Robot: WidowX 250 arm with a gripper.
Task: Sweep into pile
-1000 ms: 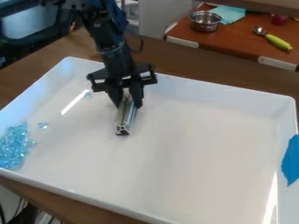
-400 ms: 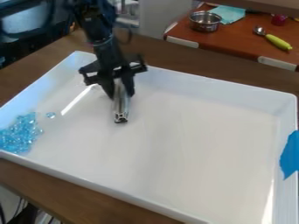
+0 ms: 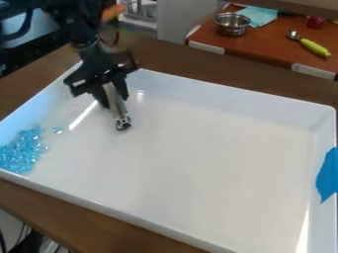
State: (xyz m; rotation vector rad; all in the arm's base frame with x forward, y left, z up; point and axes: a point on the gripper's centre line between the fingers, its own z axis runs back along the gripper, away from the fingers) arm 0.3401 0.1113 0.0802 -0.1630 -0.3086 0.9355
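Note:
My black gripper (image 3: 113, 99) hangs over the back left part of the white tray (image 3: 198, 163), its two fingers shut on a silver metal bar (image 3: 115, 105). The bar points toward the camera, with its dark-edged end over the tray floor. Light blue clear beads (image 3: 22, 152) lie heaped at the tray's left corner. One loose bead (image 3: 57, 130) sits apart from the heap, between it and the gripper.
Blue tape (image 3: 327, 175) is stuck on the tray's right wall. Behind, a red-brown table (image 3: 277, 44) holds a metal pot (image 3: 232, 23), a teal cloth and a green-handled spoon (image 3: 310, 44). Raised walls surround the tray floor.
The gripper has moved left and toward the back, carrying the bar. The tray and beads have shifted slightly upward in view between the first and second frames.

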